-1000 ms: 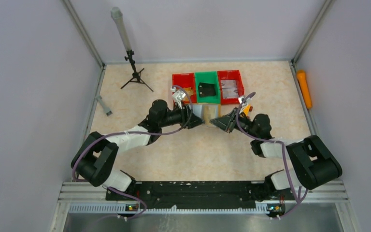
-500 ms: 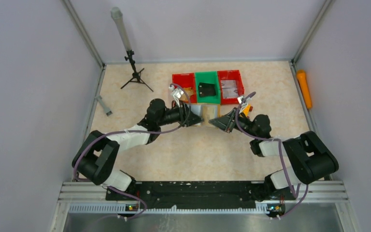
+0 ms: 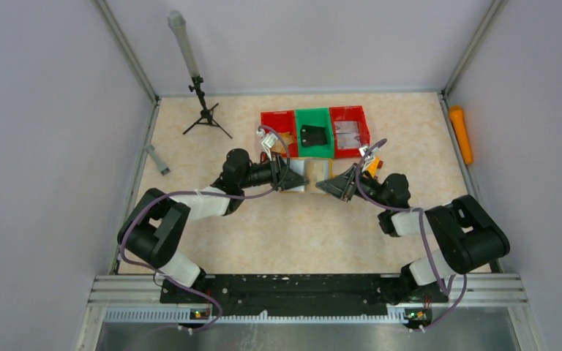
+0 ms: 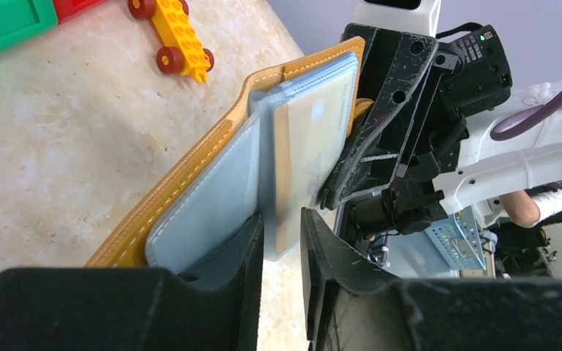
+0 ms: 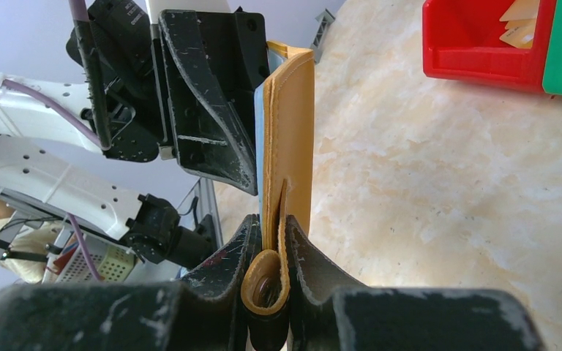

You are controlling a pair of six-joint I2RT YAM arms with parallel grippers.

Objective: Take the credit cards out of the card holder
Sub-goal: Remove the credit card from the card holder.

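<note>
One card holder [image 5: 289,146] is held raised off the counter [image 5: 446,183], between the two tools and near the front of the bins. The right tool [image 5: 269,230] is clenched on the holder's edge, where the small tab loops over. The left tool [image 4: 282,227] straddles the exposed end of a pale tan card [image 4: 311,139] that stands out of a grey sleeve. Whether its fingers are already pressing on the card cannot be told from this angle.

The holder is judged light and pliant. Its leather cover is likely to bend or twist under a hard pull, so a firm clamp at the tab is called for. The card is judged thin, stiff and smooth, and probably slippery against both the glossy sleeve and the fingers. Hold is best taken on the bare end of the card alone, clear of the sleeve lip, with the pull directed straight along the pocket. A pinch that includes the sleeve would be expected to drag the holder instead.
</note>
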